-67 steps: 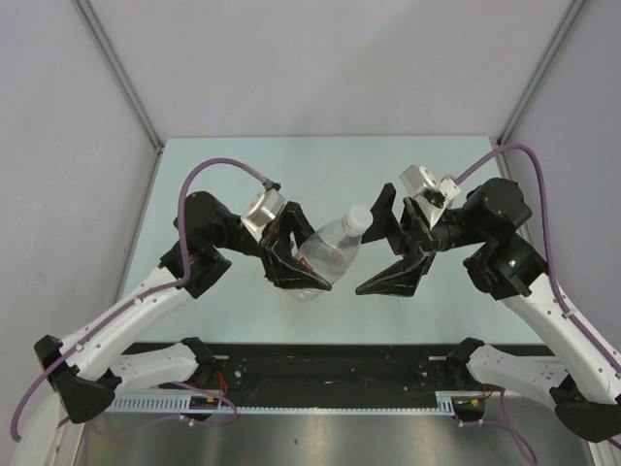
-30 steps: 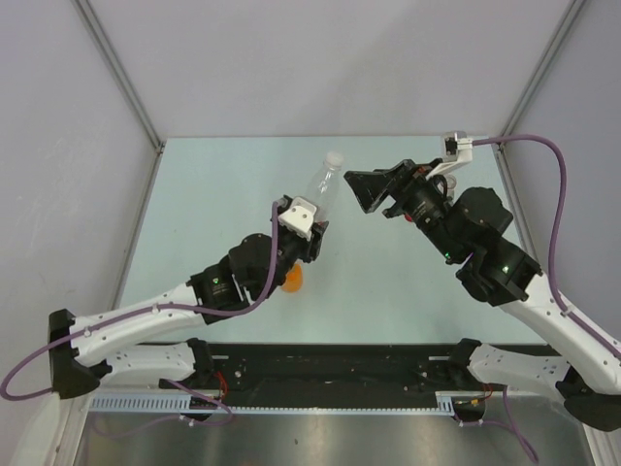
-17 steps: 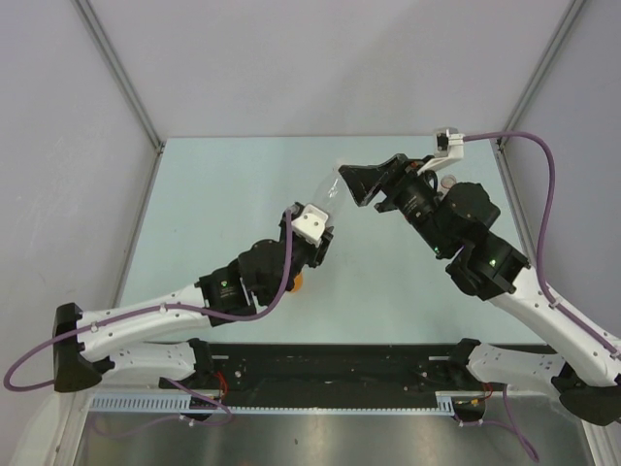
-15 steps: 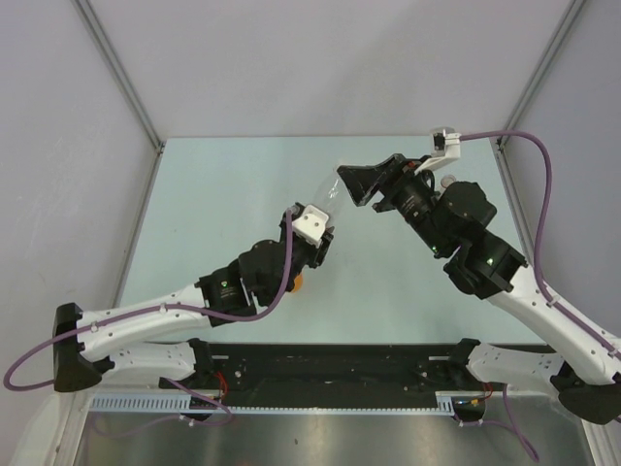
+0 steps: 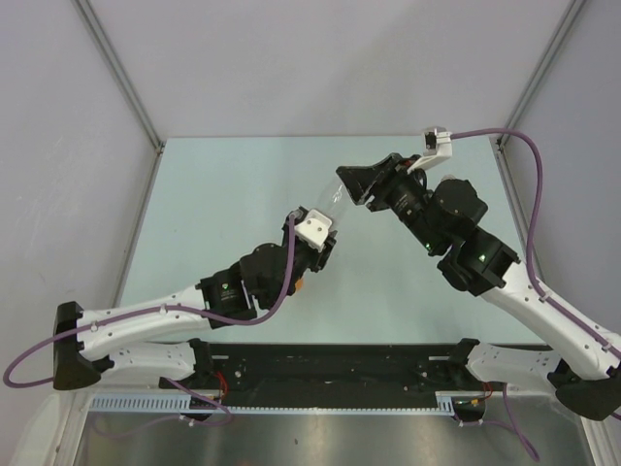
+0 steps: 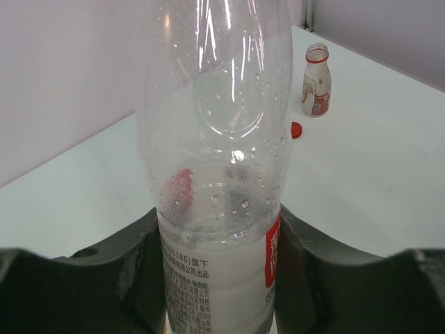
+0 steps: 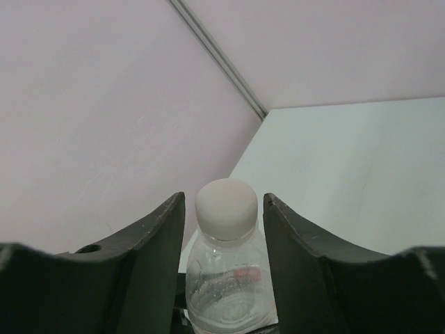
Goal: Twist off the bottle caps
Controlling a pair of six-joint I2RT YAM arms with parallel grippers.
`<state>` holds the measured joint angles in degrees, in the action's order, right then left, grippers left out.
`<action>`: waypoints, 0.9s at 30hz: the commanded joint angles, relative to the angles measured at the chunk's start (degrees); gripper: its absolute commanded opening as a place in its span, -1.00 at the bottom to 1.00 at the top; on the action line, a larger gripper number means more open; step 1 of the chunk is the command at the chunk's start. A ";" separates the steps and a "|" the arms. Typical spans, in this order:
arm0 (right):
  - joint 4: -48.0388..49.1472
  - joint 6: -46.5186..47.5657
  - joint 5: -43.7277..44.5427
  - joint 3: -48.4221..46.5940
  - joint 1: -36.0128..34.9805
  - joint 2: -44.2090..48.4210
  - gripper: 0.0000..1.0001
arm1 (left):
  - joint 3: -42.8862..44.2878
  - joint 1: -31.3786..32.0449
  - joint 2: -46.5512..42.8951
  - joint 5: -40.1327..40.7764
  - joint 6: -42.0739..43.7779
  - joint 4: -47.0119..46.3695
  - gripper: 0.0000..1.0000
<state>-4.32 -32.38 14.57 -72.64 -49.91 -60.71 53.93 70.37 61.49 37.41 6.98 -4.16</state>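
The left jaws are clenched on the labelled body of the clear bottle [image 6: 215, 209], held off the desk [image 5: 213, 194]. The right jaws flank its white cap [image 7: 226, 200], with narrow gaps either side. A small uncapped bottle [image 6: 316, 80] and a red cap [image 6: 297, 129] are on the desk.

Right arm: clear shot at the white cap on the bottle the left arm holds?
Probably yes. The white cap sits between the right pincer's fingers, a slim gap on each side and nothing between. The left pincer grips the bottle lower down, leaving the neck free.
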 commanded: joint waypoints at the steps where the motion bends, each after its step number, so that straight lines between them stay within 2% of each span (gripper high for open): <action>1: 3.00 0.21 0.46 -0.84 -0.19 -0.38 -0.03 | 0.82 1.00 -0.06 1.44 1.72 -1.90 -1.00; 6: 2.56 0.65 0.29 -0.84 -0.19 -0.46 -0.42 | 0.82 1.44 -0.06 1.62 1.98 -1.99 -1.00; 8: 2.30 1.70 0.03 -0.84 -0.27 -0.12 -0.76 | 0.56 1.35 -0.67 1.00 1.89 -1.99 -1.00; 10: 1.86 2.67 -0.07 -0.84 -0.19 0.24 -1.00 | -0.14 1.35 -2.16 -0.83 1.80 -2.25 -1.00; 16: 1.68 7.59 -1.73 -0.75 -0.19 2.61 -1.00 | -2.16 1.26 -6.64 -8.30 1.54 -2.25 -1.00; 19: 2.56 10.40 -6.38 -0.75 0.16 3.84 -1.00 | -2.60 0.65 -10.24 -18.22 1.19 -1.38 -1.00; 20: 3.17 11.02 -10.14 -0.75 0.43 4.10 -1.00 | -2.43 0.21 -11.39 -24.43 0.06 0.19 -1.00; 22: 3.70 12.69 -17.07 -0.66 1.65 5.16 -1.00 | -1.38 -2.24 -12.62 -32.19 -1.53 1.70 -1.00; 23: 3.70 13.30 -19.90 -0.66 2.01 5.33 -1.00 | -0.85 -3.38 -13.15 -40.66 -3.71 2.92 -1.00; 25: 5.54 14.54 -27.26 -0.66 2.88 6.04 -1.00 | 0.64 -7.42 -14.03 -48.62 -6.09 3.72 -0.99; 26: 5.81 14.89 -30.10 -0.57 3.85 6.21 -1.00 | 1.78 -10.31 -14.29 -56.92 -8.71 3.81 -1.00; 27: 5.98 15.33 -32.91 -0.66 4.29 6.48 -1.00 | 2.23 -11.73 -14.30 -60.49 -9.96 3.81 -0.99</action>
<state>-1.83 -21.80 -6.63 -72.64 -48.42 -55.11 51.66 63.99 49.21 4.93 3.51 0.36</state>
